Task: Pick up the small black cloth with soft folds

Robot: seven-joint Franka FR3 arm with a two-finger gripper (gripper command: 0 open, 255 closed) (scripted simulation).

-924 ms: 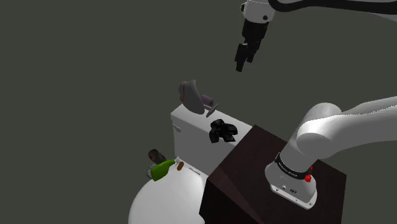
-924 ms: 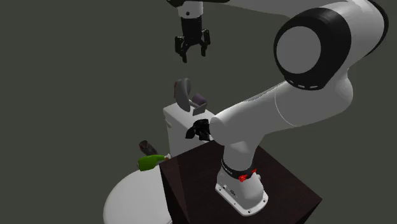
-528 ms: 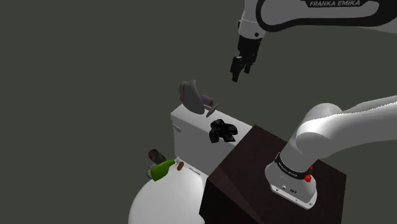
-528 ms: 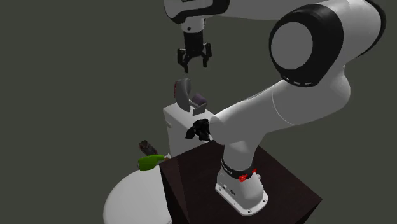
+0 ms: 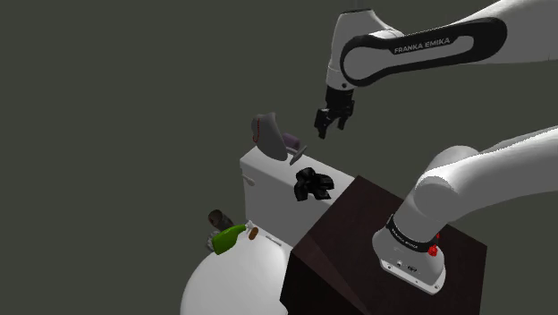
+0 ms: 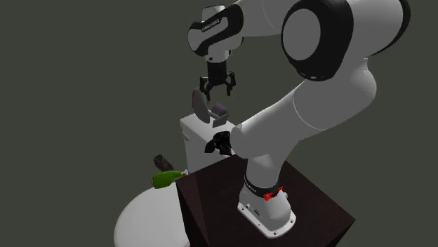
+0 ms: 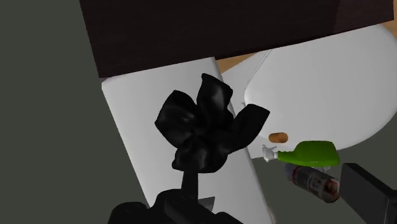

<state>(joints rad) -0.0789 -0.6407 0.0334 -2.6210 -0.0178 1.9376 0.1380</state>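
Black crumpled cloth [image 5: 313, 184] is lying on a white boxy tank [image 5: 264, 168]; the black two-finger gripper [image 5: 328, 123] is hovering at its shoulder-view one o'clock, fingers spread.

One crumpled black cloth [image 5: 313, 184], one green bottle [image 5: 231, 236], one dark can [image 7: 312, 180], one small brown piece [image 7: 277, 136] and one grey-and-purple object [image 5: 271, 136]; one white surface [image 5: 264, 172], one dark stand [image 5: 340, 242].

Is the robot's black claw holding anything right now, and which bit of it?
Nothing. The gripper hangs open in the air, and the black cloth lies untouched on the white tank below it.
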